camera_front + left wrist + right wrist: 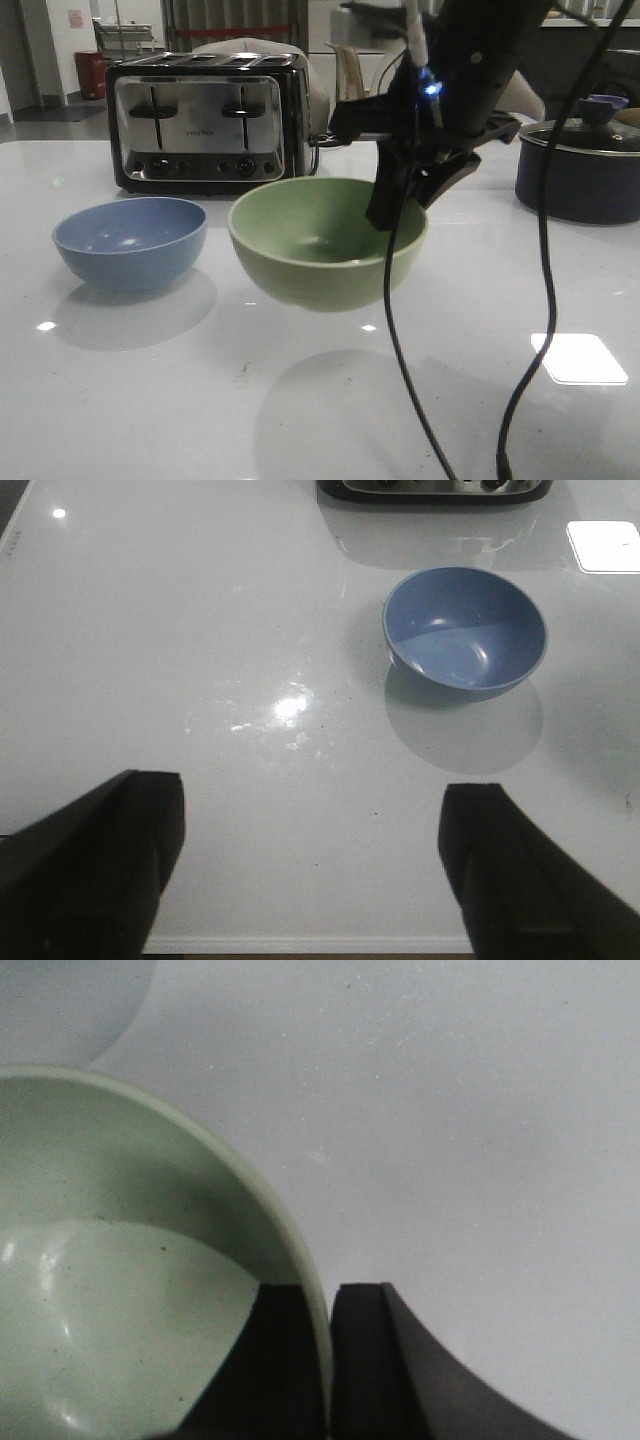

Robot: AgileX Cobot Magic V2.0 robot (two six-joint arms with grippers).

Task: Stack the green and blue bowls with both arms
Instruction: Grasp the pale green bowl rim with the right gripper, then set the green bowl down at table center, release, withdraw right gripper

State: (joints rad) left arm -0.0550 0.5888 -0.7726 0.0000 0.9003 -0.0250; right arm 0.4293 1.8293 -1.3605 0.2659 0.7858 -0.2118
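Note:
The green bowl (320, 240) hangs above the table at the middle of the front view, its shadow on the surface below. My right gripper (398, 205) is shut on its right rim, one finger inside the bowl and one outside. In the right wrist view the green bowl (110, 1290) has its rim pinched between the two fingers of the right gripper (328, 1305). The blue bowl (130, 241) rests upright on the table to the left of the green one. In the left wrist view the blue bowl (465, 630) lies beyond my left gripper (310, 820), which is open and holds nothing.
A chrome toaster (208, 120) stands behind the two bowls. A dark lidded pot (582, 165) sits at the far right. Black cables (400, 330) hang from the right arm down across the front of the table. The table's near edge (310, 945) lies just below the left gripper.

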